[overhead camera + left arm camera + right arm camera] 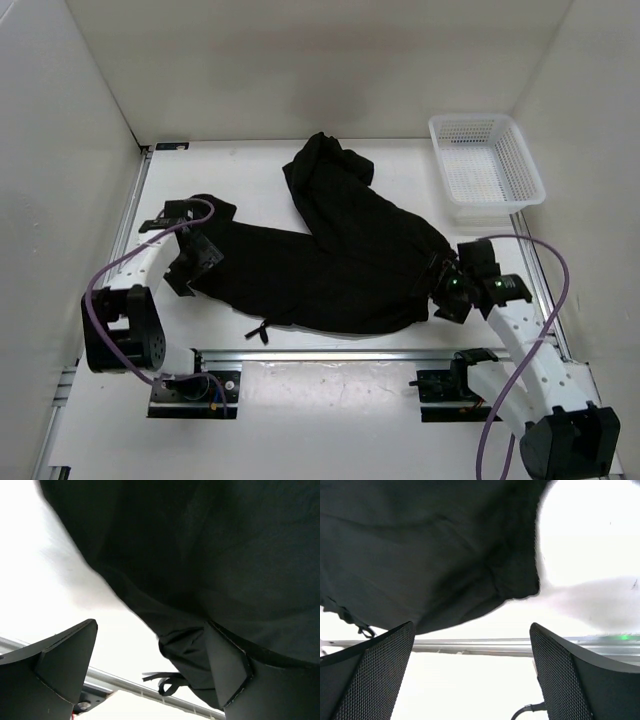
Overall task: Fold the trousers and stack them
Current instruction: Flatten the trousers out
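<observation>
The black trousers (pixel 340 260) lie spread across the middle of the table, with one part folded back toward the far wall. A small black cord (pixel 262 331) sticks out at their near edge. My left gripper (pixel 190 262) is at the cloth's left end. In the left wrist view its jaws (pixel 150 675) stand wide open, the trousers (pixel 210 555) lie beneath the right finger (pixel 225 670), and the cord (pixel 165 681) lies on the table. My right gripper (pixel 447 290) is at the cloth's right end, open (pixel 470 680), with the trousers (pixel 420 555) just beyond its fingertips and nothing between them.
A white mesh basket (pixel 487 165) stands at the back right corner. An aluminium rail (pixel 340 353) runs along the near side in front of the arm bases. White walls close in the table on the left, the back and the right.
</observation>
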